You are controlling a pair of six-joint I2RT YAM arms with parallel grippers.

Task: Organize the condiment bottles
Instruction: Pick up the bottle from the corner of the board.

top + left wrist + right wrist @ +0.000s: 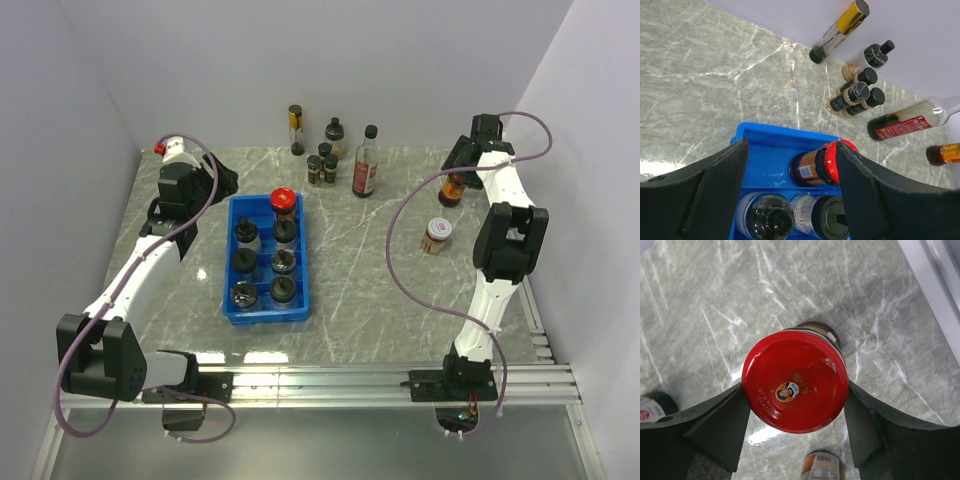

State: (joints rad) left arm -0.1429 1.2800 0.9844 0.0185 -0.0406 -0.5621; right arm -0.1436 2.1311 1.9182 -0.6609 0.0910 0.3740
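Condiment bottles (283,262) are split up. Seven stand in the blue tray (265,316), and a loose cluster (322,168) sits at the back of the table (350,285). My left pincer (792,144) hangs open and empty over the tray's far end. Over on the right, the right pincer (795,390) has its jaws against both sides of the lid on the red-lidded jar (452,190), so I read it as gripped. These are glass: rigid, slick and breakable, probably weighty when full. The lid gives the surest hold.
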